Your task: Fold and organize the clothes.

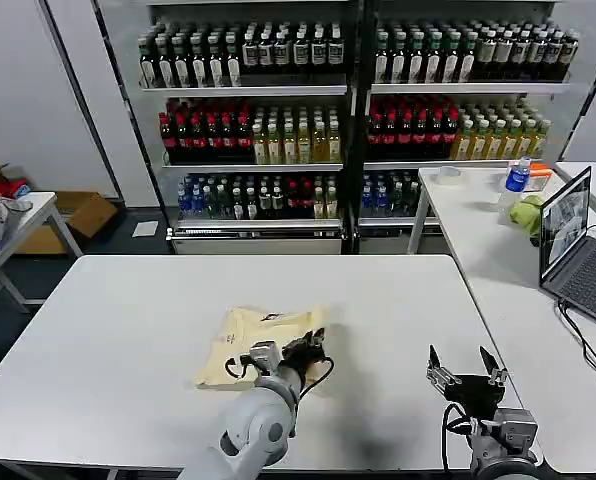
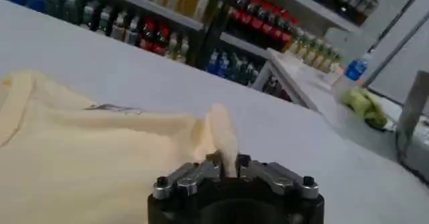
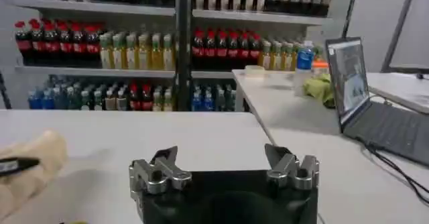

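Cream T-shirt, neck label unreadable

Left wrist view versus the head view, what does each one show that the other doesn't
Left wrist view alone: the left tool pinching a raised fold of the cream T-shirt between its shut fingers. Head view alone: the T-shirt's whole bunched outline on the white table, and the right tool open above bare tabletop, apart from the shirt. Both: the shirt, the left tool at its edge, the drink shelves and the green cloth.
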{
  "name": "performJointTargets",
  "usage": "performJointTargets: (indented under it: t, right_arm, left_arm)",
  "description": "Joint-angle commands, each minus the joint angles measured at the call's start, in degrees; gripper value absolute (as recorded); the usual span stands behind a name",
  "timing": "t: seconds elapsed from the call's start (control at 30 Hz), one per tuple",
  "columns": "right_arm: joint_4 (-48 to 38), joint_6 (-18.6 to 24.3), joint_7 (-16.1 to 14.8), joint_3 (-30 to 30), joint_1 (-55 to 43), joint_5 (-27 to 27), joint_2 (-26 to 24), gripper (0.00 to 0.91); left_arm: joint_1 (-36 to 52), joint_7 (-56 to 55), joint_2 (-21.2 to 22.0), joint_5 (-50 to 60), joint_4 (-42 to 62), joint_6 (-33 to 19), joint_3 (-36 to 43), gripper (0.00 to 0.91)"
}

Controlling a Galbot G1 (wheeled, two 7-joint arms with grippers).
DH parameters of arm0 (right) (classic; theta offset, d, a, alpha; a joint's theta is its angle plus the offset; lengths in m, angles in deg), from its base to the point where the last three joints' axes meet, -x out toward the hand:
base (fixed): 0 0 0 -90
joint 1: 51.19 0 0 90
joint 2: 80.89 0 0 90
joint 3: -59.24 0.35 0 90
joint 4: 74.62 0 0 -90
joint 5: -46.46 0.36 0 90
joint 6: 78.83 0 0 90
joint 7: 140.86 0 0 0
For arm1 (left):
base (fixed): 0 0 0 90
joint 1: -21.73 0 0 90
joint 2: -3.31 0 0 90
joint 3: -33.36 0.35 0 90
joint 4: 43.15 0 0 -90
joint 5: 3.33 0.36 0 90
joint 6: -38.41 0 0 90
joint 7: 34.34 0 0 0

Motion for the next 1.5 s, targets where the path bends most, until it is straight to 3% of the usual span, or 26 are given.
performJointTargets:
  t: [0.03, 0.2, 0.4, 0.57, 0.73, 0.83, 1.23, 1.27, 1.3, 1.47, 1.5]
  right_arm:
    - [-0.7, 3.6, -2.1, 0.1, -0.4, -0.1, -0.1, 0.907]
    - [-0.5, 5.4, -3.3, -0.9, -1.2, -0.1, -0.6, 0.907]
    - [-4.5, 3.7, -2.9, -5.7, -6.5, 2.1, 1.3, 0.907]
    - [-11.4, 0.0, -0.7, -13.3, -15.4, 12.6, 6.8, 0.907]
    - [-20.7, -1.1, 1.9, -16.7, -23.1, 19.3, 12.8, 0.907]
    - [-26.1, -1.9, 0.6, -17.4, -26.8, 21.5, 15.4, 0.907]
    - [-38.7, -3.1, 1.7, -15.6, -36.3, 31.0, 19.9, 0.907]
    - [-39.3, -3.1, 1.8, -15.4, -36.7, 32.0, 20.2, 0.856]
    - [-39.8, -3.2, 1.9, -15.3, -37.1, 33.0, 20.5, 0.645]
    - [-41.6, -3.4, 2.1, -15.2, -38.4, 34.4, 21.2, 0.292]
    - [-42.0, -3.2, 2.2, -15.1, -38.5, 34.6, 21.3, 0.071]
  left_arm:
    - [0.8, 5.0, 2.3, -3.2, -1.9, -4.7, -0.5, 0.907]
    - [-4.1, 5.9, -1.6, -5.2, -8.7, -6.0, -7.6, 0.907]
    - [-12.6, 7.7, -12.6, 7.0, -15.6, -7.9, -19.8, 0.907]
    - [-21.8, 8.0, -19.1, 7.2, -19.4, -9.6, -31.8, 0.907]
    - [-27.3, 7.9, -19.6, 6.4, -21.0, -9.6, -36.5, 0.907]
    - [-28.9, 7.9, -18.8, 6.6, -21.6, -9.6, -37.1, 0.907]
    - [-29.4, 8.0, -17.6, 6.8, -21.5, -9.4, -36.2, 0.907]
    - [-29.4, 8.0, -17.5, 6.8, -21.5, -9.4, -36.1, 0.907]
    - [-29.4, 8.0, -17.3, 7.0, -21.6, -9.4, -36.0, 0.907]
    - [-29.7, 8.1, -17.2, 7.2, -21.6, -9.4, -36.0, 0.907]
    - [-29.7, 8.1, -17.3, 7.2, -21.5, -9.4, -36.1, 0.907]
